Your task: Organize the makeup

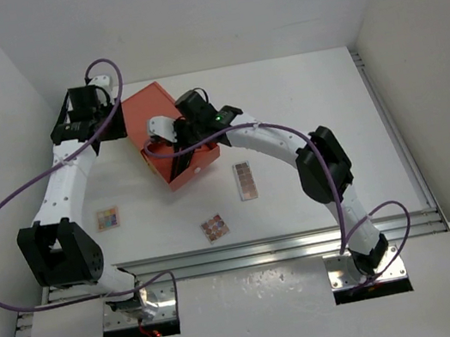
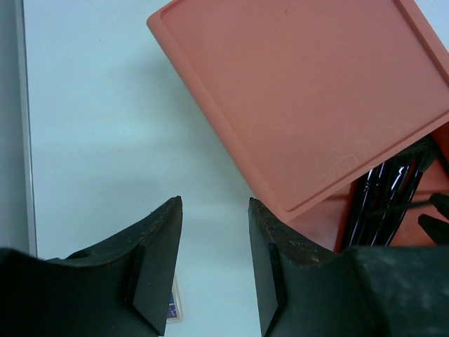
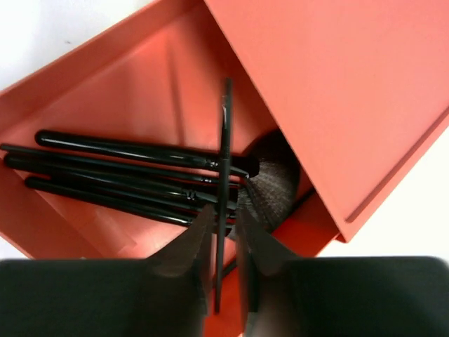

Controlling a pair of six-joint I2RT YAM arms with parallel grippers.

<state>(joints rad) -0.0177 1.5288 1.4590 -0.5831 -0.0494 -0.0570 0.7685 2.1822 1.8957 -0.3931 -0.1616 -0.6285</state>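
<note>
Several black brushes and thin dark sticks [image 3: 119, 175] lie in the open drawer [image 3: 105, 84] of the orange box [image 1: 158, 110]. A fluffy brush head [image 3: 270, 189] lies at their right end. My right gripper [image 3: 224, 214] hangs over the drawer [image 1: 169, 139], jaws nearly together round a thin dark stick [image 3: 225, 140] that crosses the others. Three eyeshadow palettes lie on the table: left [image 1: 108, 218], middle [image 1: 214, 227], right [image 1: 246, 179]. My left gripper [image 2: 214, 203] is open and empty above the table beside the box's left corner [image 1: 98, 117].
The box top [image 2: 309, 91] fills the upper right of the left wrist view, with the drawer's brushes [image 2: 382, 203] below it. A palette corner [image 2: 174, 309] shows under my left finger. White walls stand left, right and behind; a metal rail [image 1: 274, 247] runs along the near edge.
</note>
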